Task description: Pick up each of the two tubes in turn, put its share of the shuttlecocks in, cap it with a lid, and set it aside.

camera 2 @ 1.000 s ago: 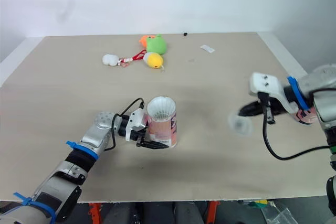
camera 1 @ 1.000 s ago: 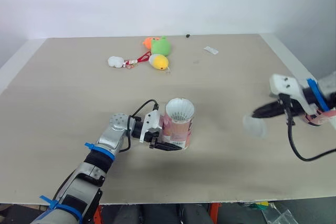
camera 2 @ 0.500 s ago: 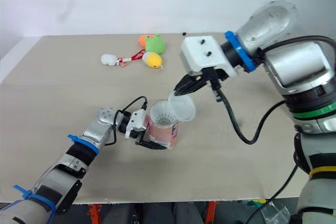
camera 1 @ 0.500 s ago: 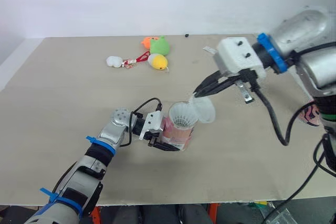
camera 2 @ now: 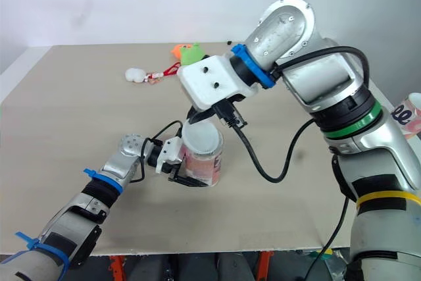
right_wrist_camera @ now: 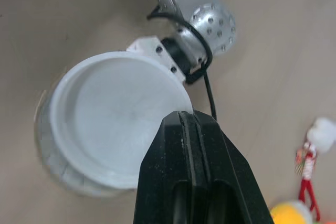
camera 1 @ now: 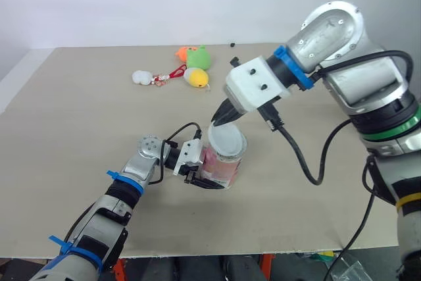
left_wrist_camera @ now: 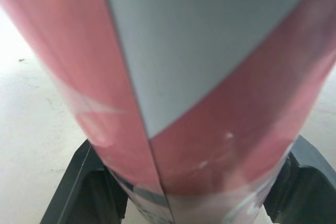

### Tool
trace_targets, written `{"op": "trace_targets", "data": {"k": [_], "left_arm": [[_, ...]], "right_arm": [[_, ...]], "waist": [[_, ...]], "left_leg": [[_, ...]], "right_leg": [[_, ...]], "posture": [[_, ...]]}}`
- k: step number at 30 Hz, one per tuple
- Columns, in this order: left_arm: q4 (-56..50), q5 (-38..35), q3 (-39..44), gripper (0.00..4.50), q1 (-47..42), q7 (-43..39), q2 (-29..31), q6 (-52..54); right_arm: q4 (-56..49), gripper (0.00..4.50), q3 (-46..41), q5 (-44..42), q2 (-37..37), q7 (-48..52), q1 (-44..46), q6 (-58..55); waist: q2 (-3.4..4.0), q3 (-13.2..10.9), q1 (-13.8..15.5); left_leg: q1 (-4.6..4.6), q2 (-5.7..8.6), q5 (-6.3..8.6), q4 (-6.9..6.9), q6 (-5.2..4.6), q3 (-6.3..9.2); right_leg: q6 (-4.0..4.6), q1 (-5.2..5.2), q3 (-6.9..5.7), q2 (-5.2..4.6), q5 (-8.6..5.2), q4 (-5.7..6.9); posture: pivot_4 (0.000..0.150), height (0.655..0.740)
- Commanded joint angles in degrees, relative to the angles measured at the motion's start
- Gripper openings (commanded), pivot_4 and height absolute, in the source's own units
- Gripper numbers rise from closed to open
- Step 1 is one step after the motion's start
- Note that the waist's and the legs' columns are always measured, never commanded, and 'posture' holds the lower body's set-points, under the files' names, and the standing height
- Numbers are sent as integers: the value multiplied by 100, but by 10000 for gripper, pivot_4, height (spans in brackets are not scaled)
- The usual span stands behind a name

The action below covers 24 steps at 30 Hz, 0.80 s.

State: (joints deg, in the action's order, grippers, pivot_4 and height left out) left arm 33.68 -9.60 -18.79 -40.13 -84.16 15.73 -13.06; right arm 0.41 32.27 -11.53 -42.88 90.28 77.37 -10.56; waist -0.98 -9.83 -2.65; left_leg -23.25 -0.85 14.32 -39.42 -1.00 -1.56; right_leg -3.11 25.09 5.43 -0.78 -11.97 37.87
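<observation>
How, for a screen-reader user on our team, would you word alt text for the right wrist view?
The right gripper, its black fingers shut, pinches the rim of a translucent white lid lying over the mouth of the tube. Beyond it are the left arm's metal wrist and a beige table, with plush toys further off.

A pale beige tabletop (camera 1: 79,116) carries everything. A pink-and-white tube (camera 1: 222,168) stands near its front middle. Toward the far edge lies a cluster of small plush toys: a green one (camera 1: 200,57) touching an orange one (camera 1: 185,52), a yellow one (camera 1: 198,78) just in front, and a white one (camera 1: 142,77) joined by a red strap (camera 1: 176,72). A tiny black object (camera 1: 231,45) lies at the far edge.
</observation>
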Motion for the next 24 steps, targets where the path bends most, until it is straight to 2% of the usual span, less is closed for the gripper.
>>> {"op": "trace_targets", "data": {"k": [1, 8, 18, 24], "left_arm": [[114, 101, -46, 26826, 140, -61, 97, 262], [50, 42, 17, 26826, 96, -111, 100, 416], [-10, 62, 27, 26826, 119, -126, 130, 470], [-133, 73, 25, 26826, 206, -91, 142, 508]], "right_arm": [[-68, 741, -243, 267, -46, 219, 138, 309], [-44, 741, 83, 656, -203, 222, 77, 717], [-22, 741, 963, 286, -502, 222, 242, 1125], [642, 741, 1166, -53, -187, 222, 571, 929]], "waist": [[0, 0, 0], [0, 0, -2], [-1, 1, -1], [-3, 3, -10]], "left_leg": [[0, 0, 0, 0, 0, 0], [-1, 0, 0, 1, 0, -2], [0, -1, 1, 3, -1, -1], [3, -5, 3, 6, -4, 1]], "right_leg": [[0, 0, 1, 0, 0, 0], [2, 3, 1, 3, -2, 0], [8, 1, -1, 3, -8, 0], [16, 1, 0, 3, -10, 0]], "posture": [[1500, 7323], [1500, 7323], [1500, 7323], [1500, 7323]]}}
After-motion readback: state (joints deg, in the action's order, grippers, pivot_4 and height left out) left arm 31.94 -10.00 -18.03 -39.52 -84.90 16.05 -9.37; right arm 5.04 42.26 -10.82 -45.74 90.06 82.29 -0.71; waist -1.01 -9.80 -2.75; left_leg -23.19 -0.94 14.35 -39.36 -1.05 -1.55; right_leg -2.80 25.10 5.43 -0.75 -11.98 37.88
